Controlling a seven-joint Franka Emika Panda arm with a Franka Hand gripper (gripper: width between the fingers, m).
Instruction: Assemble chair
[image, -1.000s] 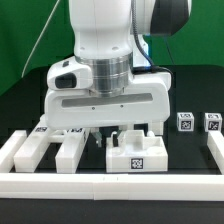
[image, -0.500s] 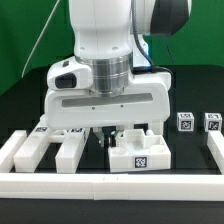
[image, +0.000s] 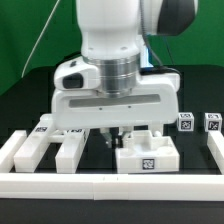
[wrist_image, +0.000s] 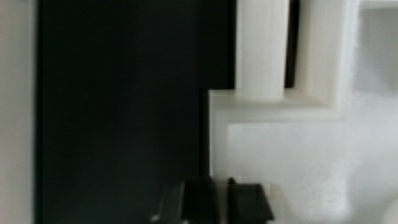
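Tool (image: 117, 134), fingers together, low over the desk (image: 25, 105), just beside a tagged white chair piece (image: 148, 156). Other white pieces (image: 32, 150) lie at the exterior view's left.

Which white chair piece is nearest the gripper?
The chunky block with a tag on its front, right by the gripper; the long pieces at the exterior view's left and small cubes at its right lie farther.

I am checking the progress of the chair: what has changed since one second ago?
The arm and its shut claw moved toward the exterior view's right, and the tagged chair piece below shifted along. The two small cubes stayed put.
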